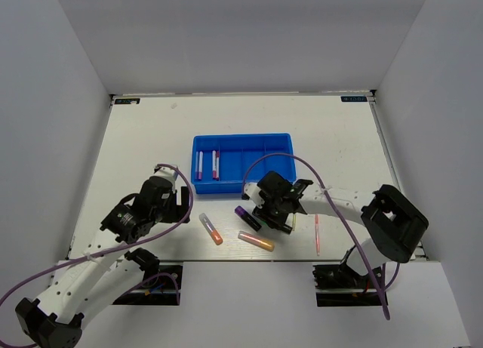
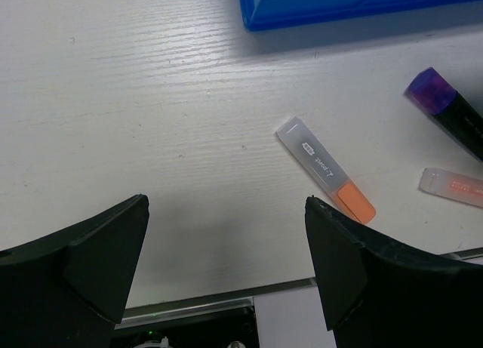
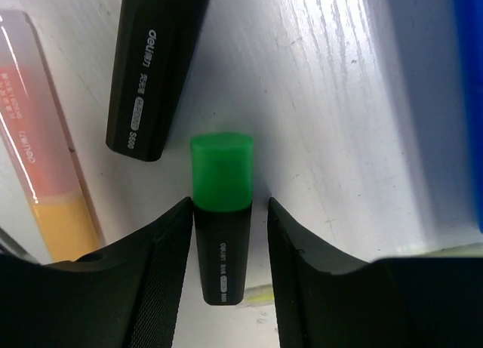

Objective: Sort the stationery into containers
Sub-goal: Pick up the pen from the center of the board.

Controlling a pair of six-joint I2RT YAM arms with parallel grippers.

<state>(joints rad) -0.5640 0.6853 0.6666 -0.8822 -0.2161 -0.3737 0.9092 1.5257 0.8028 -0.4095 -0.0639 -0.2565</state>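
Note:
A green-capped black highlighter (image 3: 221,212) lies on the table between the fingers of my right gripper (image 3: 229,204). The left finger touches it and a narrow gap shows at the right finger, so the gripper is open. A purple-capped black highlighter (image 1: 247,217) lies just left of it. An orange highlighter (image 2: 326,169) and an orange-yellow one (image 1: 256,240) lie near the front edge. The blue tray (image 1: 241,139) holds four thin pens (image 1: 200,163) in its left compartments. My left gripper (image 2: 226,235) hangs wide open over bare table, left of the orange highlighter.
A thin pink stick (image 1: 317,235) lies on the table right of my right gripper. A pale yellow stick (image 3: 256,294) peeks out below the green highlighter. The table's front edge (image 2: 226,295) runs just beneath my left fingers. White walls enclose the table.

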